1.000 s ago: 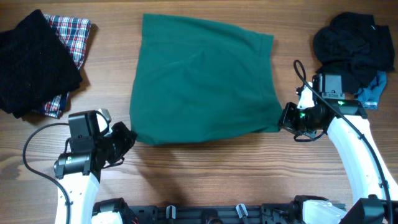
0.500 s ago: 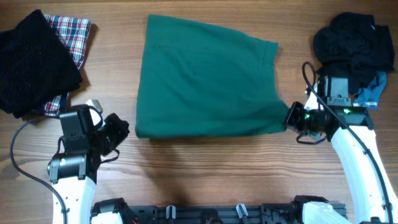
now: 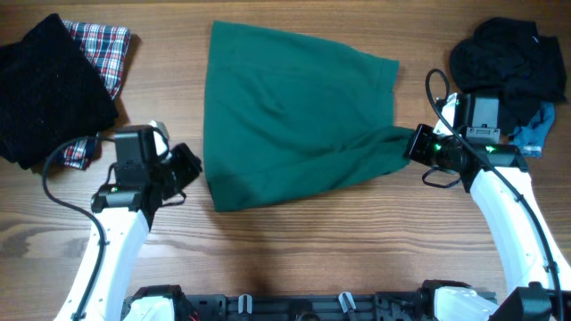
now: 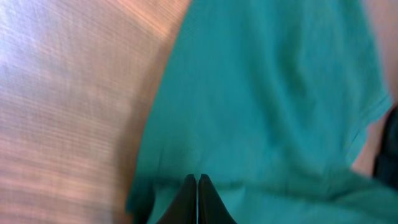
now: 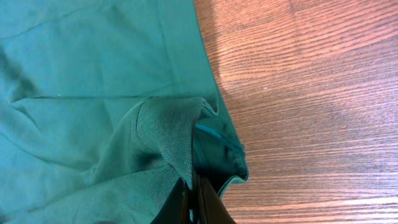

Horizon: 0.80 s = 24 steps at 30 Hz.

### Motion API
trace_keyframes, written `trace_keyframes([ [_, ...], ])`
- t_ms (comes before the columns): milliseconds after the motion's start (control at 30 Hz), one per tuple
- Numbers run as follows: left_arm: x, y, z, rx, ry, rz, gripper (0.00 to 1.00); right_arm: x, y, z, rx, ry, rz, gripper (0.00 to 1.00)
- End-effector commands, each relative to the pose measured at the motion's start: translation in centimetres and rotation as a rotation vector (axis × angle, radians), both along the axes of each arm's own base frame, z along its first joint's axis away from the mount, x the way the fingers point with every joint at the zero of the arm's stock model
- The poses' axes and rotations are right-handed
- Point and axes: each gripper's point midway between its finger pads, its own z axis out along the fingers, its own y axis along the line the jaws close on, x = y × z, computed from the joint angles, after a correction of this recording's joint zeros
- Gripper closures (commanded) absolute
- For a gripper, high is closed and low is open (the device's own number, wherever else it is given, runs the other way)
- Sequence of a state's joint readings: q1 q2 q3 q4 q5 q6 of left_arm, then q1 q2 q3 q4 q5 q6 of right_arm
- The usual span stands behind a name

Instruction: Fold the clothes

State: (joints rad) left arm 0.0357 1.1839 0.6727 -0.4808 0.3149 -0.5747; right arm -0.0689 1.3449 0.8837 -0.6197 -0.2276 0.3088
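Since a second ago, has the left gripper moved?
Yes. Against the unmoved plaid cloth, the left gripper has moved up the overhead view and rightward, beside the green garment.

Your overhead view is bright, even and sharp: the wooden table (image 3: 294, 250) shows its grain, and the green garment (image 3: 285, 116) casts only a thin, soft shadow along its lower edge. Your left wrist view is blurred all over, the wood washed out and pale. Your right wrist view is crisp, with a glare band across the wood and dark shadow inside the cloth's fold.
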Motion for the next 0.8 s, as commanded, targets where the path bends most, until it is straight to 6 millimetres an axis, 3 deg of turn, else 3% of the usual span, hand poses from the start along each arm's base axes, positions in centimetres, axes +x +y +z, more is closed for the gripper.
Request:
trace_keyframes([
  [0, -3.2, -1.1, -0.4, -0.019, 0.11, -0.053, 0.96, 0.1, 0.2, -0.2, 0.006, 0.001, 0.021, 0.96],
  [100, -5.7, -0.7, -1.7, 0.013, 0.218, -0.068, 0.96, 0.1, 0.2, -0.2, 0.005, 0.0, 0.023, 0.96],
  [200, -6.0, -0.7, -2.1, 0.016, 0.244, -0.066, 0.93, 0.2, 0.2, -0.2, 0.004, -0.004, 0.023, 0.96],
  [367, -5.6, -0.3, -3.6, 0.035, 0.286, -0.06, 0.52, 0.2, 0.2, -0.2, 0.003, -0.004, 0.025, 0.96],
  [433, -5.6, -0.2, -4.5, 0.047, 0.317, -0.073, 0.41, 0.2, 0.2, -0.2, 0.0, -0.005, 0.031, 0.96],
  [600, -4.4, -0.1, -6.7, 0.051, 0.343, -0.07, 0.49, 0.1, 0.2, -0.2, -0.008, -0.007, 0.046, 0.96],
  [767, -3.0, -0.9, -6.3, 0.006, 0.283, -0.092, 0.52, 0.2, 0.2, -0.2, -0.008, -0.008, 0.045, 0.96],
])
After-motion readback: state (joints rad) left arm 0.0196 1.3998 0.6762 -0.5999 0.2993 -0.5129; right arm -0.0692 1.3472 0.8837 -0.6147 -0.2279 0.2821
